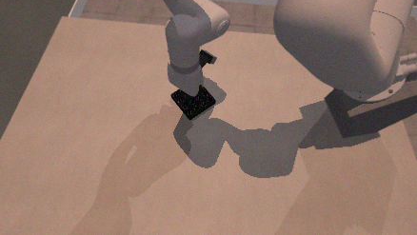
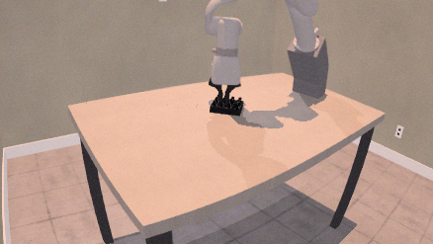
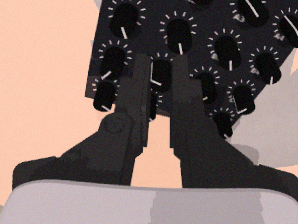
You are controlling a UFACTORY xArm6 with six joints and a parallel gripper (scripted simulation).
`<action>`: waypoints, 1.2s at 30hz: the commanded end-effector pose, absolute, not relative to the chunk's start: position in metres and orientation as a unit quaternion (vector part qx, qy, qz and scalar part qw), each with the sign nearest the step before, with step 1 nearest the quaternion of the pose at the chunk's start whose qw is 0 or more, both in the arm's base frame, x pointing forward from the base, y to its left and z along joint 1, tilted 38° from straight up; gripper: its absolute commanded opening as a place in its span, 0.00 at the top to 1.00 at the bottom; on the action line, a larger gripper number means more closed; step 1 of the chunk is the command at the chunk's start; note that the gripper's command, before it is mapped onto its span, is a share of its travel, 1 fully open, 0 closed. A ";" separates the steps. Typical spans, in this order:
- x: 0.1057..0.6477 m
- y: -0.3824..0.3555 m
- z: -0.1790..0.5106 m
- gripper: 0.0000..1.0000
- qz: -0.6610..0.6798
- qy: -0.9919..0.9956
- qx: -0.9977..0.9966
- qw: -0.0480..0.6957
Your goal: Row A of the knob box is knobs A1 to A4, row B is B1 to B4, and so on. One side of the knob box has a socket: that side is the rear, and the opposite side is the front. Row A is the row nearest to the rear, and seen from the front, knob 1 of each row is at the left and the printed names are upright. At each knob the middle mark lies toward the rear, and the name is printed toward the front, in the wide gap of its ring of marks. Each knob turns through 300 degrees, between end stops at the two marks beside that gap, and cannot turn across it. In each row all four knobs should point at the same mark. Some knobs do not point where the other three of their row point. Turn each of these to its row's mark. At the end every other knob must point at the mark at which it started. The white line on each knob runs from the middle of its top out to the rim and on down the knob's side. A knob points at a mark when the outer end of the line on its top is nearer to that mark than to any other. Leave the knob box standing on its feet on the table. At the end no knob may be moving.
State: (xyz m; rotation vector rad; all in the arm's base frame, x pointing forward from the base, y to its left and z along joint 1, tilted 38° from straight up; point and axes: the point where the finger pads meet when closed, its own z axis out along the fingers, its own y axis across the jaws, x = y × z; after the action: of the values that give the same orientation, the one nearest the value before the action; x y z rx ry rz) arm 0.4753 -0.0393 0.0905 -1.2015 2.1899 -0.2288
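Observation:
The black knob box (image 1: 206,99) (image 2: 236,109) (image 3: 206,15) stands on the table under the arm's wrist. Its knobs have white lines and rings of marks. In the wrist view my gripper (image 3: 161,74) (image 2: 224,95) reaches straight down onto the box. Its two dark fingers are shut on a knob (image 3: 160,74), the second from the left in the second row from the near edge. The white line on that knob shows between the fingers. In the top view the wrist hides the fingers. The printed names are too small to read.
The tan table (image 1: 95,141) (image 2: 163,146) holds only the box. The arm's base (image 2: 308,72) stands at the table's far right edge. A tiled floor and grey walls surround the table.

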 end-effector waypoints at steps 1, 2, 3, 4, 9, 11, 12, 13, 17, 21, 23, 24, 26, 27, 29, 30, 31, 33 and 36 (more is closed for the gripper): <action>0.476 -0.040 0.091 0.92 -0.097 0.818 -0.473 0.312; 0.476 -0.040 0.091 0.92 -0.100 0.813 -0.482 0.311; 0.476 -0.040 0.091 0.92 -0.104 0.808 -0.491 0.310; 0.476 -0.040 0.091 0.92 -0.107 0.802 -0.500 0.309; 0.476 -0.040 0.091 0.92 -0.126 0.770 -0.548 0.302; 0.476 -0.040 0.091 0.92 -0.134 0.756 -0.567 0.298; 0.476 -0.040 0.091 0.92 -0.138 0.748 -0.577 0.297; 0.476 -0.040 0.091 0.92 -0.142 0.740 -0.587 0.295; 0.476 -0.040 0.091 0.92 -0.153 0.716 -0.617 0.289; 0.476 -0.040 0.091 0.92 -0.165 0.690 -0.645 0.282; 0.476 -0.040 0.091 0.92 -0.173 0.673 -0.664 0.278; 0.476 -0.040 0.091 0.92 -0.176 0.663 -0.673 0.275; 0.476 -0.040 0.091 0.92 -0.184 0.645 -0.690 0.271; 0.476 -0.040 0.091 0.92 -0.187 0.636 -0.699 0.268; 0.476 -0.040 0.091 0.92 -0.194 0.618 -0.715 0.263; 0.476 -0.040 0.091 0.92 -0.198 0.608 -0.723 0.261; 0.476 -0.040 0.091 0.92 -0.201 0.599 -0.731 0.258; 0.476 -0.040 0.091 0.92 -0.207 0.581 -0.745 0.253; 0.476 -0.040 0.091 0.92 -0.210 0.572 -0.752 0.251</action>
State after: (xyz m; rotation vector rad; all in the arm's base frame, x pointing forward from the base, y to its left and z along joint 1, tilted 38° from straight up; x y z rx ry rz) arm 0.4753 -0.0393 0.0905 -2.0205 1.6115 -0.5224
